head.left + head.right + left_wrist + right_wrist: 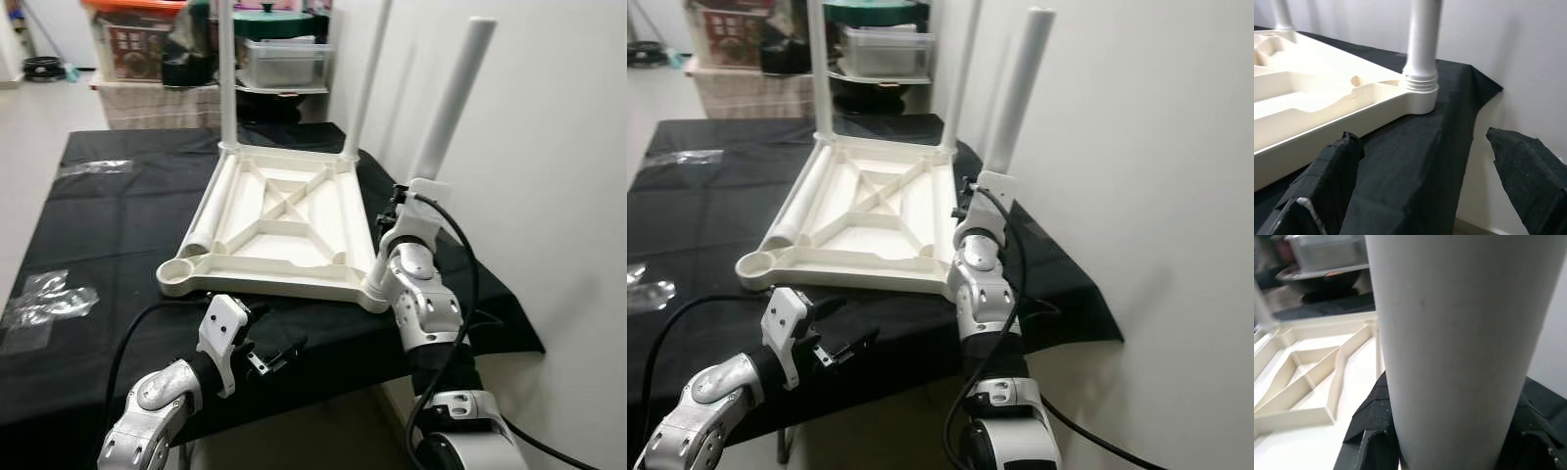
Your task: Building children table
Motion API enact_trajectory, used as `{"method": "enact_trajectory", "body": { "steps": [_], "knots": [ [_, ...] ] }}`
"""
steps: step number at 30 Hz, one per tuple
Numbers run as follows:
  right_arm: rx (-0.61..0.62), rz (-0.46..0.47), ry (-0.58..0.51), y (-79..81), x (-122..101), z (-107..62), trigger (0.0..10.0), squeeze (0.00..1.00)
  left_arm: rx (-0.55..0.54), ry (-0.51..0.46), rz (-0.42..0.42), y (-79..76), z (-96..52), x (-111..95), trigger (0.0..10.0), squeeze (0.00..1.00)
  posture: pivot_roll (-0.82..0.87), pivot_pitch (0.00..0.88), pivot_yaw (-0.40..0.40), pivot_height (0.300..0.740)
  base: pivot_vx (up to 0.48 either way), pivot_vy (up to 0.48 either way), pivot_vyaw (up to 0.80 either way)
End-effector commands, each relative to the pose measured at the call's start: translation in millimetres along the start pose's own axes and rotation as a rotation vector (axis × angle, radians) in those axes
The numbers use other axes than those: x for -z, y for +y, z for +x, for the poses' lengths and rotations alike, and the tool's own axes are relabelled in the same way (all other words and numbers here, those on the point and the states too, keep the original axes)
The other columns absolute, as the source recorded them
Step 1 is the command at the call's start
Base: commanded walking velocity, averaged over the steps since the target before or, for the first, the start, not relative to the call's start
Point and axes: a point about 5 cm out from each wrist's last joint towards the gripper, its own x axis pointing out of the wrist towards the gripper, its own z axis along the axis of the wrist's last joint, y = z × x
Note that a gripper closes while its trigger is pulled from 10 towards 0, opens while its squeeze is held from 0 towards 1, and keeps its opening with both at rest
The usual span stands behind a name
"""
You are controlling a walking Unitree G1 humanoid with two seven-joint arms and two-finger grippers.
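Right wrist view looks across at a white table leg (1459,342) that sits between the right gripper's (1449,440) black pads (1369,423), closed around it. From the head cameras this leg (446,108) rises at the near right corner of the upturned cream tabletop (279,220), which lies on a black cloth-covered table (108,225) close to the wall on the right. It leans slightly to the right (the two far legs (227,73) stand straighter), so it does not look fully seated. A fourth leg (201,230) lies flat along the tabletop's left edge, and the near left socket (178,272) is still empty.

The left gripper (266,348) hovers off the near table edge, fingers spread wide, holding nothing.

To finish this step well, I would bring the leg upright over its threaded collar (1420,85) before turning or pressing, keep the grip low and firm, and use the free left gripper to steady the tabletop so it doesn't slide on the cloth.

No brand, label or writing is legible anywhere; the print on the far storage box (132,44) is too small to read.
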Motion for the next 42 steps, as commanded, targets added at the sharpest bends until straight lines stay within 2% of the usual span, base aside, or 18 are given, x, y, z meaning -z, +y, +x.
{"method": "enact_trajectory", "body": {
  "steps": [1, 2, 6, 7, 10, 12, 14, 20, 22, 23, 24, 25, 26, 32, 35, 36, 38, 42],
  "knots": [
    [-0.046, 0.001, 0.162, 2.1, 33, -1.5, 10.0, 0.0, 0.004, 0.013, -0.004, 0.2, -0.4, 2, 10.0, 0.0, 0.05, 0.0, -0.108, 0.74, 0.0, 0.0, 0.0],
    [-0.046, 0.015, 0.121, -2.2, 26, -0.4, 10.0, 1.0, 0.003, 0.011, -0.006, -0.3, -0.3, 2, 10.0, 0.0, 0.05, 0.0, -0.108, 0.74, 0.0, 0.0, 0.0],
    [-0.042, 0.026, 0.071, -10.6, 11, 2.0, 10.0, 1.0, 0.002, 0.01, -0.01, -1.4, -0.5, 3, 10.0, 0.0, 0.04, 0.0, -0.103, 0.74, 0.0, 0.0, 0.0],
    [-0.062, 0.023, 0.059, -14.2, 3, 3.8, 10.0, 0.0, 0.003, 0.01, -0.012, -2.0, -0.5, 3, 10.0, 0.0, 0.04, 0.0, -0.103, 0.74, 0.0, 0.0, 0.0],
    [-0.173, 0.063, 0.039, -12.2, -8, 3.5, 10.0, 0.0, 0.004, 0.01, -0.013, -2.1, -0.4, 3, 10.0, 0.0, 0.04, 0.0, -0.098, 0.74, 0.0, 0.0, 0.0],
    [-0.375, 0.111, -0.023, -8.9, -29, -1.7, 10.0, 0.0, 0.007, 0.01, -0.013, -1.6, 0.2, 3, 10.0, 0.0, 0.04, 0.0, -0.095, 0.74, 0.0, 0.0, 0.0],
    [-0.663, 0.07, -0.097, -2.6, -42, -14.2, 10.0, 0.0, 0.01, 0.011, -0.011, -0.8, 1.1, 3, 10.0, 0.0, 0.03, 0.0, -0.091, 0.74, 0.0, 0.0, 0.0],
    [-0.976, -0.111, -0.129, 7.3, -37, -25.4, 10.0, 0.0, 0.024, 0.004, -0.01, -3.2, 6.2, 2, 10.0, 0.0, 0.03, 0.0, -0.094, 0.74, 0.0, 0.0, 0.0],
    [-0.987, -0.13, -0.118, 9.8, -34, -23.5, 10.0, 0.0, 0.021, 0.001, -0.009, -2.7, 6.5, 1, 10.0, 0.0, 0.03, 0.0, -0.094, 0.74, 0.0, 0.0, 0.0],
    [-0.984, -0.139, -0.113, 11.1, -32, -21.9, 7.4, 0.0, 0.019, 0.0, -0.008, -2.2, 6.4, 1, 10.0, 0.0, 0.03, 0.0, -0.094, 0.74, 0.0, 0.0, 0.0],
    [-0.984, -0.139, -0.113, 11.1, -32, -21.9, 7.4, 0.0, 0.019, 0.0, -0.008, -2.2, 6.4, 1, 10.0, 0.0, 0.03, 0.0, -0.094, 0.74, 0.0, 0.0, 0.0],
    [-0.977, -0.145, -0.102, 13.7, -31, -18.3, 7.4, 0.0, 0.01, -0.002, -0.007, -0.7, 5.4, 0, 10.0, 0.0, 0.04, 0.0, -0.103, 0.74, 0.0, 0.0, 0.0],
    [-0.96, -0.152, -0.083, 16.2, -28, -14.5, 0.2, 0.0, 0.003, -0.002, -0.007, 0.2, 4.1, 0, 10.0, 0.0, 0.04, 0.0, -0.104, 0.74, 0.0, 0.0, 0.0],
    [-0.793, -0.223, 0.046, 11.1, -13, 1.6, 0.0, 0.0, -0.006, 0.001, -0.008, 0.2, 0.7, 1, 10.0, 0.0, 0.05, 0.0, -0.11, 0.74, 0.0, 0.0, 0.0],
    [-0.219, -0.142, 0.139, -33.5, -1, 25.9, 0.0, 0.0, -0.008, 0.003, -0.009, 0.3, -0.4, 1, 10.0, 0.0, 0.05, 0.0, -0.111, 0.74, 0.0, 0.0, 0.0],
    [-0.219, -0.142, 0.139, -33.5, -1, 25.9, 0.0, 0.0, -0.008, 0.003, -0.009, 0.3, -0.4, 1, 10.0, 0.0, 0.05, 0.0, -0.111, 0.74, 0.0, 0.0, 0.0],
    [0.102, -0.057, 0.159, -63.1, 6, 26.1, 0.0, 0.0, -0.007, 0.002, -0.012, -0.3, 0.4, 2, 10.0, 0.0, 0.04, 0.0, -0.106, 0.74, 0.0, 0.0, 0.0],
    [0.144, 0.01, 0.148, -52.3, 11, 17.4, 0.0, 0.0, -0.007, 0.0, -0.017, -0.4, 2.6, 2, 10.0, 0.0, 0.04, 0.0, -0.096, 0.74, 0.0, 0.0, 0.0]
  ]
}}
